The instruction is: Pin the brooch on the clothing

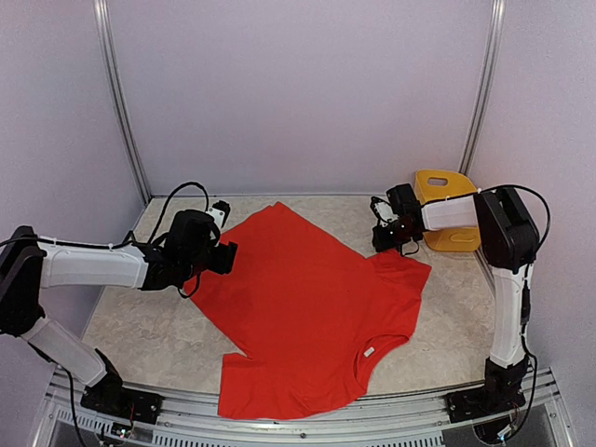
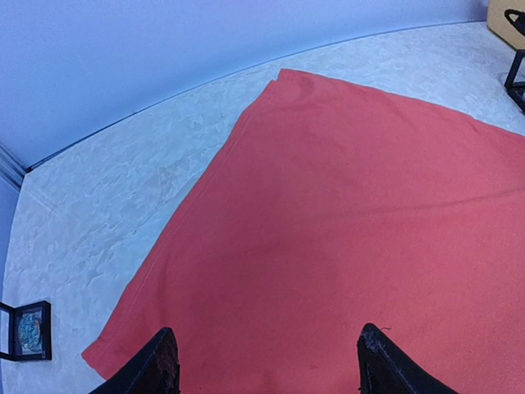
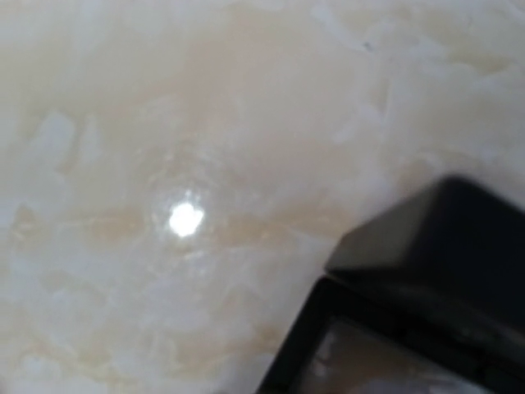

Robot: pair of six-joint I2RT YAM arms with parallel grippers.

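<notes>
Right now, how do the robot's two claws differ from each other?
The left gripper hangs over the edge of the red T-shirt; the right gripper is beside its sleeve, low over the bare table. The left gripper's fingers stand wide apart, holding nothing; whether the right gripper is open cannot be told. Both are black.

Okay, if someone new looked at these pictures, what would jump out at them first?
The bright red T-shirt dominates, spread flat across the middle of the pale marbled table. Next comes the yellow object at the far right corner, beside the right gripper. The left gripper hangs open over the shirt's left side.
</notes>
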